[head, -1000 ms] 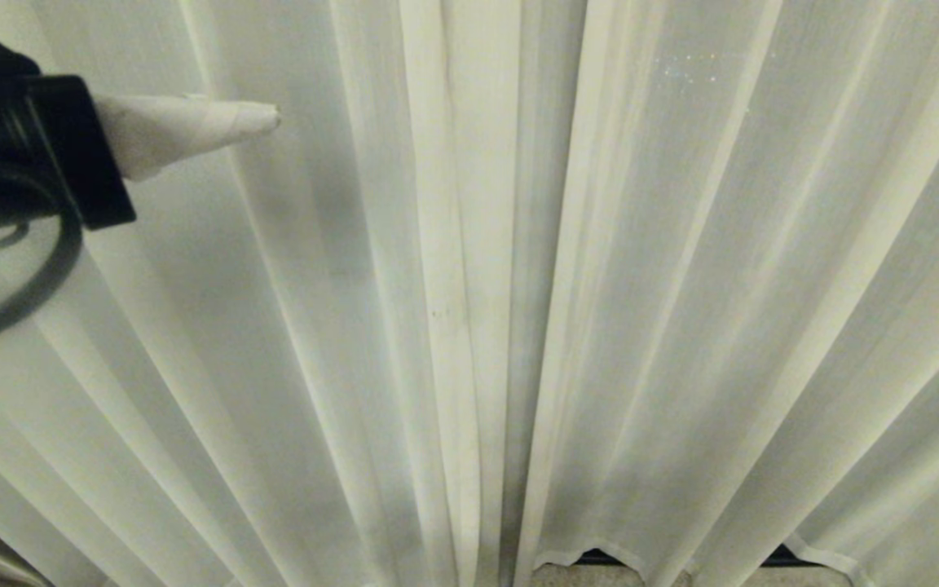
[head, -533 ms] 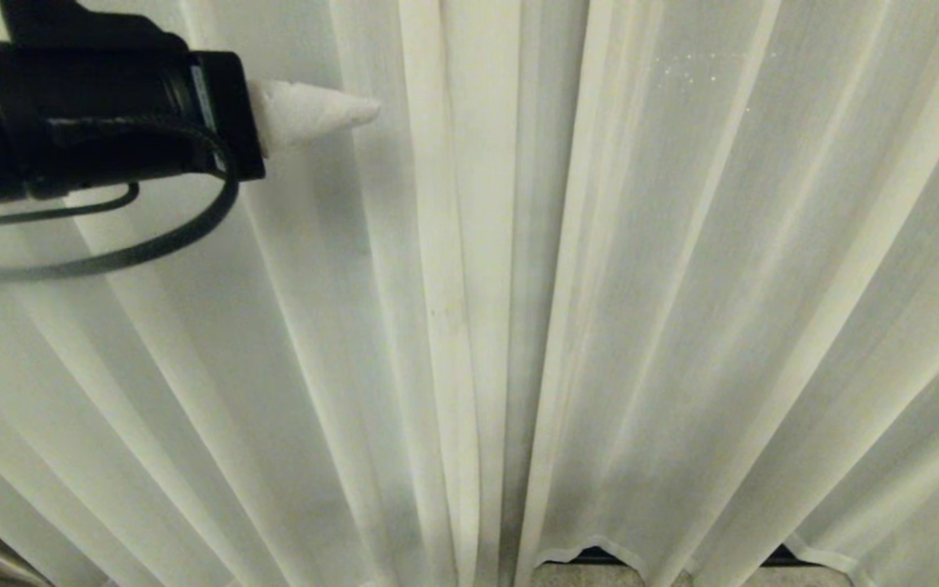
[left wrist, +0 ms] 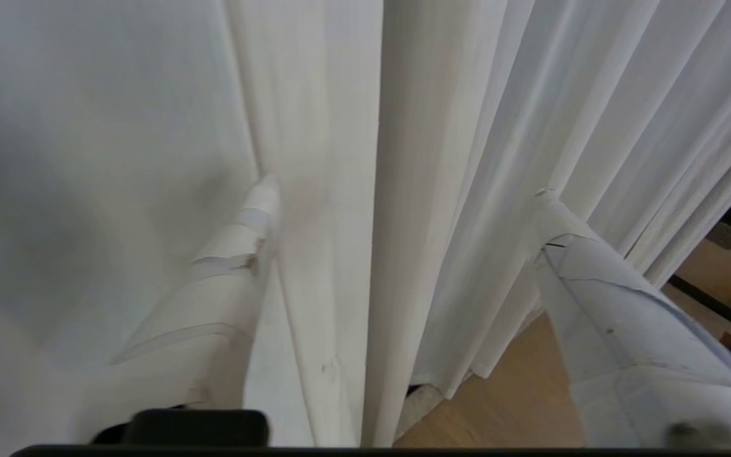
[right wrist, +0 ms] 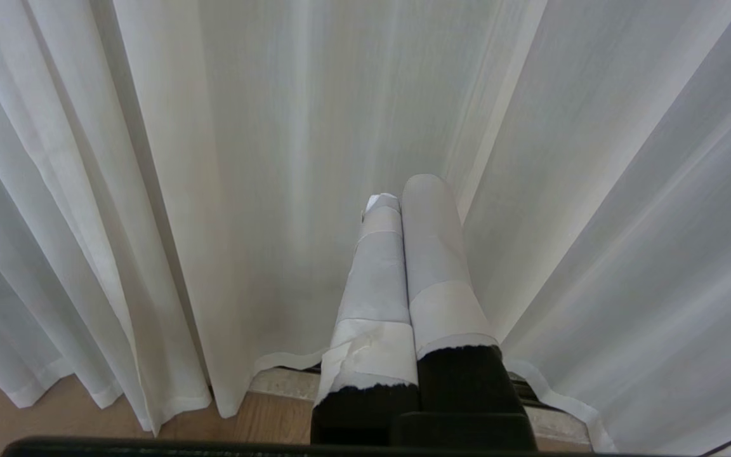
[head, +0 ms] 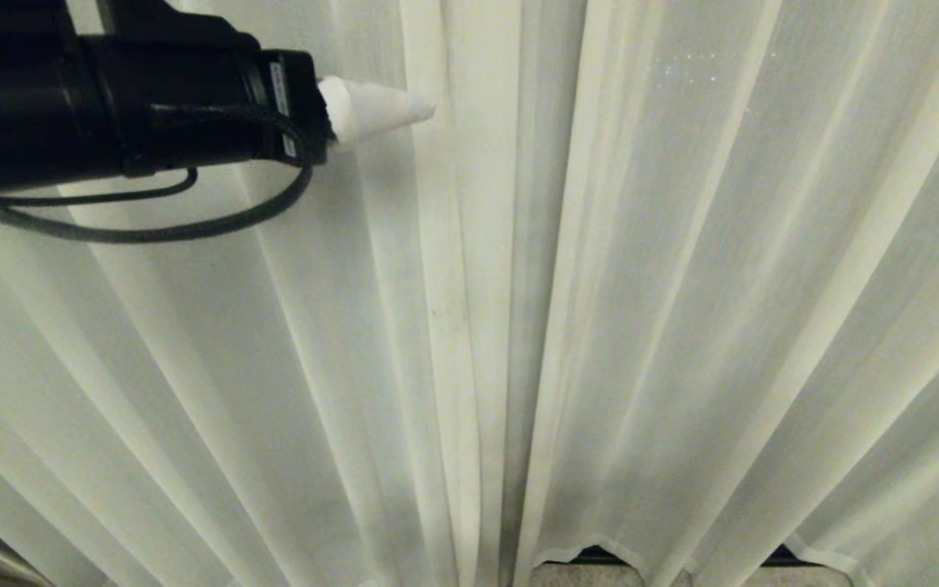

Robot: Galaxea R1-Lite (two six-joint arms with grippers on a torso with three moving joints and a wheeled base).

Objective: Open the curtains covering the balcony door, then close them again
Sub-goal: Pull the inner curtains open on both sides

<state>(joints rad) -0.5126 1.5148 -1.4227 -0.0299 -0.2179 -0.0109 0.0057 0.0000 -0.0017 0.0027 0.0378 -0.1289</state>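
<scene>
The curtains (head: 600, 285) hung drawn shut across the whole head view, their cream-white pleats falling to the floor with the two panels meeting at a vertical seam near the middle. A narrow dark strip showed under the hems at the bottom of that view; whether this was the frame of the balcony door could not be told, and no glass was visible in any view.

The left gripper (head: 429, 108) was extended from the upper left of the head view, its black wrist housing and a looped cable (head: 152, 232) behind it, with a white-wrapped fingertip reaching the folds just left of the seam. In the left wrist view the left gripper (left wrist: 403, 190) had its jaws standing wide apart. One finger (left wrist: 232, 254) lay against the fabric of one panel, the other finger (left wrist: 587, 266) sat beside the pleats of the neighbouring panel, and the hemmed edge fold where the panels meet ran between them. No fabric was pinched between the jaws.

The right gripper (right wrist: 400, 190) was seen only in its own wrist view, low in front of the curtains, jaws closed together with nothing between them, tips near the fabric but not seen to hold it. Wooden floor (right wrist: 86, 419) showed beneath the hems.
</scene>
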